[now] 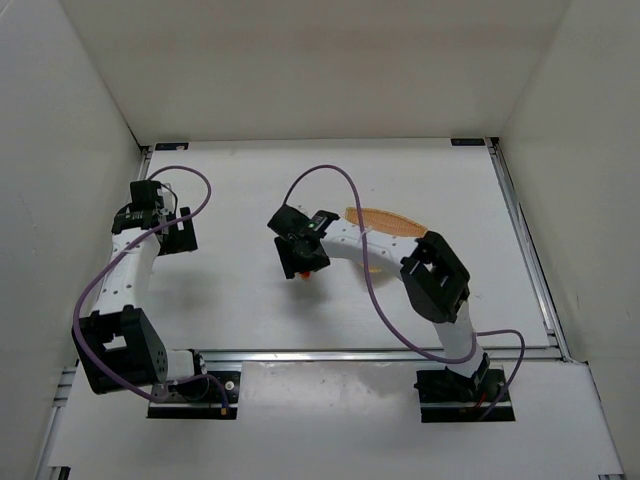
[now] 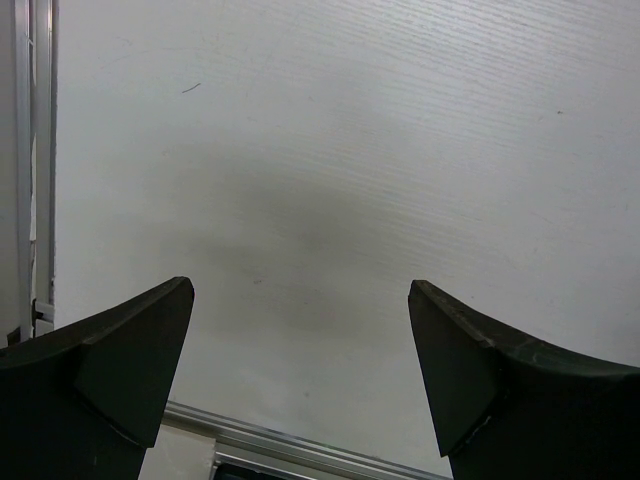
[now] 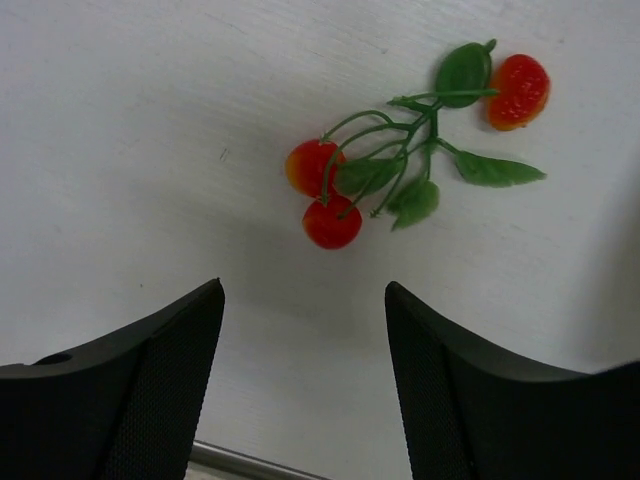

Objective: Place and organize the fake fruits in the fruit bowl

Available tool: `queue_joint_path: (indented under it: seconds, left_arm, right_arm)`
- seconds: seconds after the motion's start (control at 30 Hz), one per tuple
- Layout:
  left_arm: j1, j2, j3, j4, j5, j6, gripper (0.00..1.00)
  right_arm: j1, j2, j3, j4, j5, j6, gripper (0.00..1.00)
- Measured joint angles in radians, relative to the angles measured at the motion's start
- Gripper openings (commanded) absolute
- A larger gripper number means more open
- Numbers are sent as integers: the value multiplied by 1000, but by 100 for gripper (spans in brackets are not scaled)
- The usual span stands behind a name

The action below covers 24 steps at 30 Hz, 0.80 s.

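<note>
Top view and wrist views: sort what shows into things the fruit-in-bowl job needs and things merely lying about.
For the job:
- fake fruit sprig, three red-orange berries on green stems, lying on the table
- woven basket
- right gripper, open, just short of the sprig

Not part of it:
- purple cables
- metal rail
- left gripper, open over bare table

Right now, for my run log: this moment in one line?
left end effector: open over table | right end effector: open, berry sprig ahead, ungripped | basket: partly hidden

A white table (image 1: 250, 190) with metal rails (image 1: 527, 250), white walls (image 1: 300, 60).
</note>
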<state>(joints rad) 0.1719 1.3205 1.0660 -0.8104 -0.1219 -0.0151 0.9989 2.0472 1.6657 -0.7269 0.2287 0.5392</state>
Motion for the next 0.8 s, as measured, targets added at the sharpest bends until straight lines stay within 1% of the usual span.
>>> queue_joint_path:
  seconds: [0.17, 0.43, 0.57, 0.8]
  left_arm:
    - [0, 18, 0, 0, -2, 0, 100]
    - [0, 33, 0, 0, -2, 1, 100]
    - [0, 33, 0, 0, -2, 7, 100]
    - [0, 33, 0, 0, -2, 8, 100]
  right_arm:
    - [5, 43, 34, -17, -5, 69, 60]
    - [-5, 92, 123, -52, -7, 132, 59]
    - [-14, 127, 125, -72, -7, 136, 56]
    - [-21, 152, 124, -87, 5, 135, 56]
